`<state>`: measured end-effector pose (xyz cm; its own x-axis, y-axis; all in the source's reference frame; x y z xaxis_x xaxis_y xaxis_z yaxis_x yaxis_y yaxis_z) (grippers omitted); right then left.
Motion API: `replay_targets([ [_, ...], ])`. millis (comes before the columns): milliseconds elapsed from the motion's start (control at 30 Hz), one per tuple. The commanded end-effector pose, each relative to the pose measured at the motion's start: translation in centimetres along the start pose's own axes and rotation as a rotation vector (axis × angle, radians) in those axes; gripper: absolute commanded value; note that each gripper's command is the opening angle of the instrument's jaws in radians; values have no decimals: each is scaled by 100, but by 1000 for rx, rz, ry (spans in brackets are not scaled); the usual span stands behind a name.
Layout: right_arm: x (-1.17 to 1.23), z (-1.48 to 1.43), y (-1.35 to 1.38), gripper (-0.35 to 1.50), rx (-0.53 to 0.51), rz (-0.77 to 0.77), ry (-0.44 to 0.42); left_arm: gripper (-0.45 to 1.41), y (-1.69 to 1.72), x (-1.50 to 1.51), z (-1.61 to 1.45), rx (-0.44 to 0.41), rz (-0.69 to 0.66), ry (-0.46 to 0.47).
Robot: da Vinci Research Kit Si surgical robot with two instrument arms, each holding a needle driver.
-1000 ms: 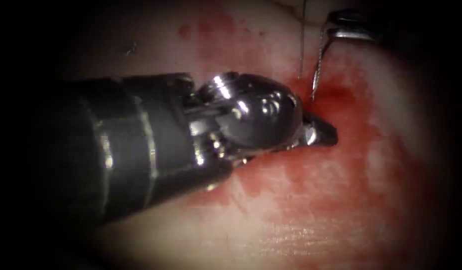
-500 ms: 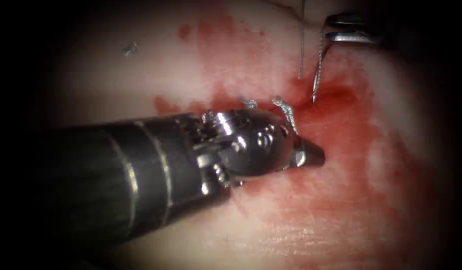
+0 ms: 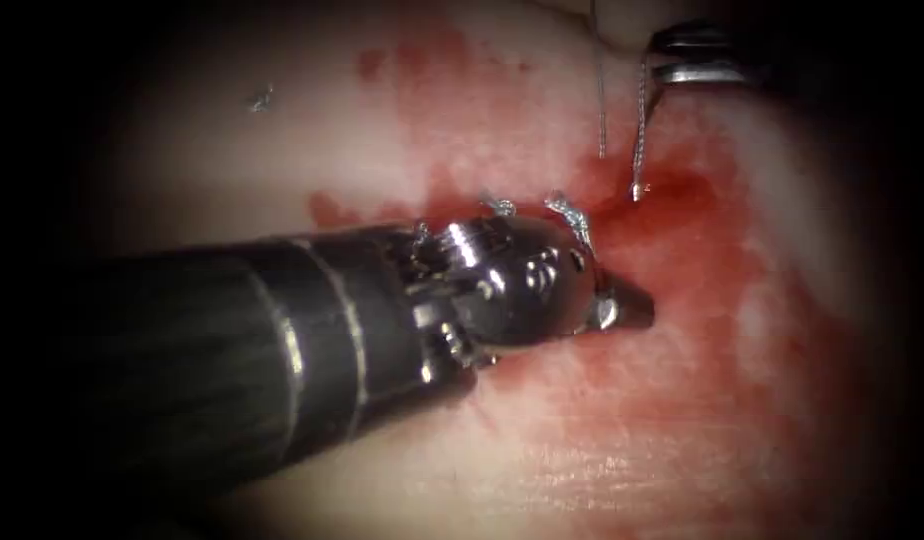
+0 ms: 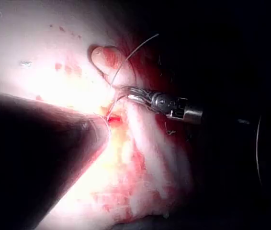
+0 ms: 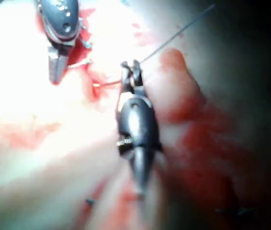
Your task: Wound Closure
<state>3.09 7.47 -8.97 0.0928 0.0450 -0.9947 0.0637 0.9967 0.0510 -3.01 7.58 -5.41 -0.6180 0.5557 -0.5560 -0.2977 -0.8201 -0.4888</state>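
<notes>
My right tool (image 3: pixel 654 70) comes in at the upper right, its jaws shut on the blunt end of the curved needle (image 3: pixel 640 130). The needle hangs down and its point meets the tissue (image 3: pixel 622 440) in the pool of red fluid (image 3: pixel 682 190); how deep it sits I cannot tell. Thread (image 3: pixel 600 90) runs straight up just left of the needle. My left tool (image 3: pixel 632 305) lies across from the left, jaws shut on nothing, tip resting on the tissue below the needle point. In the right wrist view the right tool (image 5: pixel 129 67) grips the needle (image 5: pixel 107 84) beside the left tool (image 5: pixel 56 69).
Two tied stitches with short cut ends of thread (image 3: pixel 497 205) (image 3: pixel 570 212) stand just above the left tool's wrist. Red fluid stains the tissue around and below the needle. In the left wrist view the right tool (image 4: pixel 126 91) holds the needle beside a raised fold of tissue (image 4: pixel 104 57).
My left tool has dropped lower in the endoscope view and uncovered the two tied stitches. The needle and right tool have stayed nearly in place; the thread has shifted slightly left.
</notes>
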Motion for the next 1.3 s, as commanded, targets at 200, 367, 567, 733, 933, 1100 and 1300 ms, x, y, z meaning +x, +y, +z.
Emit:
replay_targets([
  [200,4,10,8,-35,18,4,6,-25,-16,-5,11,4,-13,3],
  [367,2,13,3,-35,38,1,-6,-25,-20,-8,11,2,-14,3],
  [567,1,16,1,-35,40,1,-11,-25,-17,-7,16,7,-16,2],
  [733,3,17,-1,-35,50,3,-26,-25,-17,-7,16,8,-17,2],
  [933,4,18,-4,-35,67,42,-46,-25,-20,-8,16,7,-15,2],
  [1100,4,19,-2,-35,68,55,-55,-25,-20,-10,17,8,-13,2],
  [1300,6,25,5,-35,56,67,-60,-25,-19,-10,18,10,-14,2],
])
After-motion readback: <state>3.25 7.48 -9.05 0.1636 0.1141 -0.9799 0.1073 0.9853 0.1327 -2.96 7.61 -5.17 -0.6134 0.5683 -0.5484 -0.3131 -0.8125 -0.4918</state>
